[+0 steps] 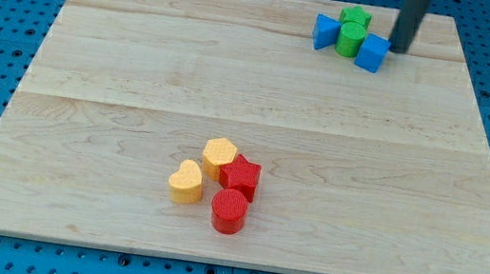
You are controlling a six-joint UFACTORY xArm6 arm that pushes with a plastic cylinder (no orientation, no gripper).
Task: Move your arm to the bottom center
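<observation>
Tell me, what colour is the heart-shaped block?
Yellow: the yellow heart-shaped block shows clearly in the camera view.

My tip point(397, 50) rests at the view's top right, just beside the blue cube point(371, 53). Green cylinder point(351, 40) adjoins that cube. Red cylinder point(229, 212) sits on the worktop point(117, 90), low centre.

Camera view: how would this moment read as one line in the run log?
my tip: view's top right, beside blue cube | red cylinder: bottom center | goal: not yet reached

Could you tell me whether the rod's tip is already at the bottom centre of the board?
No, my tip sits at the view's top right, beside the blue cube.
</observation>
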